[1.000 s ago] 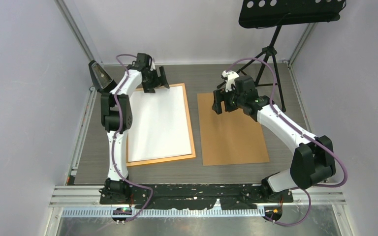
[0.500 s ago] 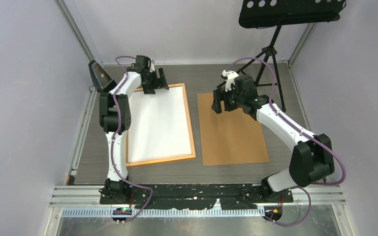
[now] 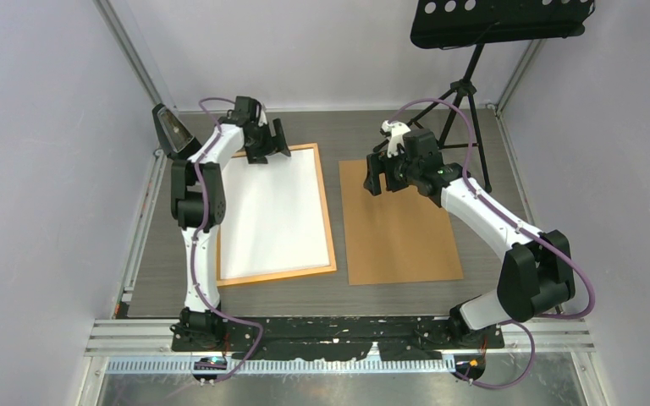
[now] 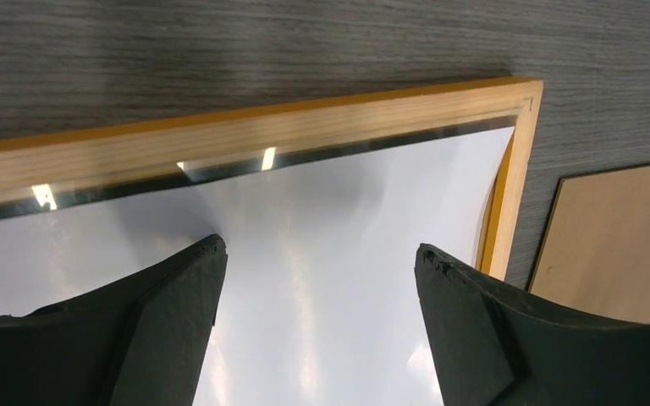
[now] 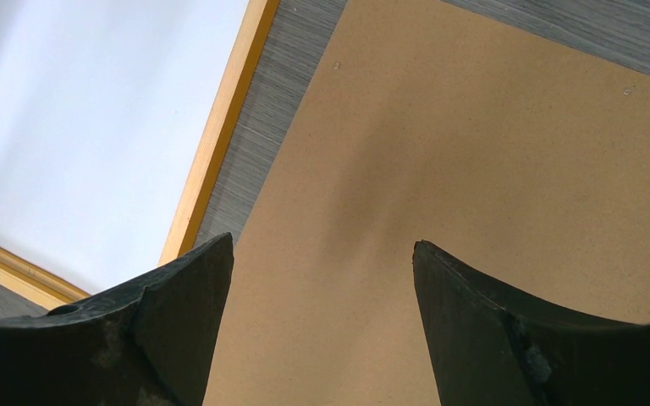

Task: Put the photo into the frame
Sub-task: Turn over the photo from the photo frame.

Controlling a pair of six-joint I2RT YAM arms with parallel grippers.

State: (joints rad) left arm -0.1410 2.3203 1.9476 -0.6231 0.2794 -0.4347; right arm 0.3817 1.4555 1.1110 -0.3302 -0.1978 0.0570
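Observation:
The orange wooden frame [image 3: 329,222] lies flat on the left half of the table. The photo [image 3: 271,211] rests inside it, white back up. In the left wrist view, the photo [image 4: 322,211] stops a little short of the frame's far rail [image 4: 305,127], and a glossy strip shows between them. Its right edge bends up slightly against the side rail. My left gripper [image 3: 269,148] hovers open over the photo's far edge, its fingers [image 4: 317,249] holding nothing. My right gripper [image 3: 381,180] hangs open above the brown backing board [image 3: 398,224], empty [image 5: 323,245].
The backing board [image 5: 474,152] lies just right of the frame [image 5: 220,127], with a narrow gap of table between. A black music stand tripod [image 3: 465,93] stands at the back right. A dark object [image 3: 169,127] leans at the back left. Walls close in on three sides.
The left gripper has shifted very slightly at the frame's far edge. The right arm, photo, frame and board look unmoved.

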